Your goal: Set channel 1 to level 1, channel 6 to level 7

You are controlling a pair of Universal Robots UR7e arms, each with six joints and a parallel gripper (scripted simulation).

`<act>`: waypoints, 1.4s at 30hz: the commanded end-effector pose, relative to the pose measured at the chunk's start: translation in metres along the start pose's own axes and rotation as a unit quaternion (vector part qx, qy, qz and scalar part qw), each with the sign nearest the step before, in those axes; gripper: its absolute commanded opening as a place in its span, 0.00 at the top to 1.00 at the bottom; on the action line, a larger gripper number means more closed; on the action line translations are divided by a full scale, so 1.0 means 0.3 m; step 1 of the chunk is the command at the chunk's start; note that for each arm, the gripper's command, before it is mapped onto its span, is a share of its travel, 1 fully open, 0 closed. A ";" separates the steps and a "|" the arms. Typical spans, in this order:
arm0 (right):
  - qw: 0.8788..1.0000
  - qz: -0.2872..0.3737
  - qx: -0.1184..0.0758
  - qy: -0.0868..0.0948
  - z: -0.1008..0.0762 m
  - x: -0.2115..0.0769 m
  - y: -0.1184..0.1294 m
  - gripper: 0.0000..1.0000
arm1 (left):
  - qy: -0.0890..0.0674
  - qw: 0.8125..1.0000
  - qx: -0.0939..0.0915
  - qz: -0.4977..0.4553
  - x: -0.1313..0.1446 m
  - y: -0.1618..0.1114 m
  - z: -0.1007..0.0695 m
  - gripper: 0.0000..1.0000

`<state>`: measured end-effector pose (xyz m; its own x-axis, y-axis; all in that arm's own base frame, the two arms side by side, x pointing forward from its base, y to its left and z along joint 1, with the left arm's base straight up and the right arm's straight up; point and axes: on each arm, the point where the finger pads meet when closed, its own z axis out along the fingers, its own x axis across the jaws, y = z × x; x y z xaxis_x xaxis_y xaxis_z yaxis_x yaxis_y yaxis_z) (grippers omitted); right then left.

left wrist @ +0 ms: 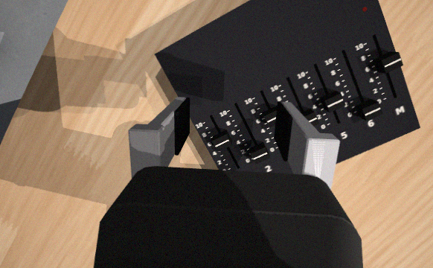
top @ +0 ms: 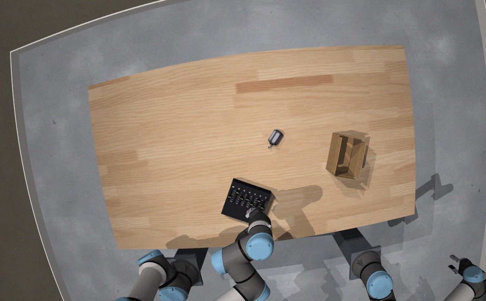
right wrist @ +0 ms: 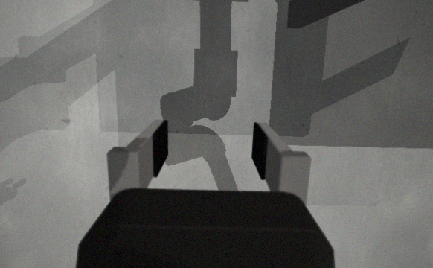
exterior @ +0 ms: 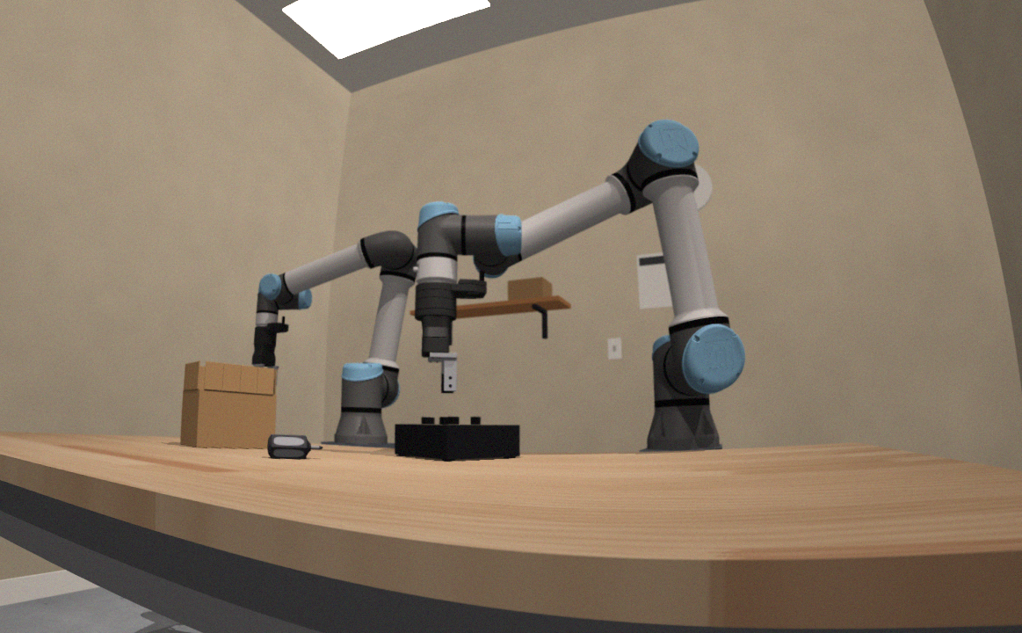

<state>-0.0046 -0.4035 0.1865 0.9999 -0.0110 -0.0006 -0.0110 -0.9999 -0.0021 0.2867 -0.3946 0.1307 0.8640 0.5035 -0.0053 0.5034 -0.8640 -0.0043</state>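
The black lighting desk (top: 228,210) (exterior: 482,442) (left wrist: 276,41) lies on the table. In the left wrist view the channel 1 fader (left wrist: 221,141) stands around mid-scale, near 5 or 6, and the channel 6 fader (left wrist: 370,109) stands near 0. The channel 2 fader (left wrist: 258,153) is near 0; the master fader (left wrist: 391,62) is in the upper half. My left gripper (left wrist: 232,117) (exterior: 449,387) is open and empty above the desk; its one finger partly covers the channel 4 fader. My right gripper (right wrist: 210,138) (top: 452,261) is open and empty over the floor, off the table.
A small dark grey tool (top: 275,137) (exterior: 288,447) lies beyond the desk. An open cardboard box (top: 332,155) (exterior: 227,417) stands farther to the right in the top view. The wooden table (top: 162,131) has its near edge close to the desk and the left arm.
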 end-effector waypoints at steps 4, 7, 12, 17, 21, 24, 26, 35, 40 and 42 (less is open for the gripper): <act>1.000 0.000 -0.001 0.000 -0.002 0.001 0.002 0.00 | 0.002 0.995 -0.002 -0.097 -0.022 0.015 0.016 0.00; 1.000 0.000 -0.001 0.000 -0.002 0.001 0.002 0.00 | 0.002 0.991 -0.002 -0.134 -0.030 0.021 0.024 0.00; 1.000 0.000 -0.001 0.000 -0.002 0.001 0.002 0.00 | 0.002 0.983 -0.003 -0.184 -0.042 0.030 0.035 0.00; 1.000 0.000 -0.001 0.000 -0.002 0.001 0.002 0.00 | 0.002 0.978 -0.003 -0.207 -0.047 0.034 0.040 0.00; 1.000 0.000 -0.001 0.000 -0.002 0.001 0.002 0.00 | 0.002 0.973 -0.003 -0.230 -0.052 0.039 0.045 0.00; 1.000 0.000 -0.001 0.000 -0.002 0.001 0.002 0.00 | 0.002 0.970 -0.003 -0.241 -0.055 0.041 0.047 0.00; 1.000 0.000 -0.001 0.000 -0.002 0.001 0.002 0.00 | 0.002 0.969 -0.003 -0.247 -0.056 0.042 0.049 0.00; 1.000 0.000 -0.001 0.000 -0.002 0.001 0.002 0.00 | 0.002 0.967 -0.003 -0.255 -0.058 0.044 0.050 0.00; 1.000 0.000 -0.001 0.000 -0.002 0.001 0.002 0.00 | 0.002 0.967 -0.003 -0.255 -0.058 0.044 0.050 1.00; 1.000 0.000 -0.001 0.000 -0.002 0.001 0.002 0.00 | 0.002 0.967 -0.003 -0.255 -0.058 0.044 0.050 1.00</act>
<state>-0.0046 -0.4035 0.1865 0.9999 -0.0110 -0.0006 -0.0110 -0.9999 -0.0021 0.2781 -0.4140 0.1148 0.5038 0.8638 0.0018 0.8638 -0.5038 -0.0025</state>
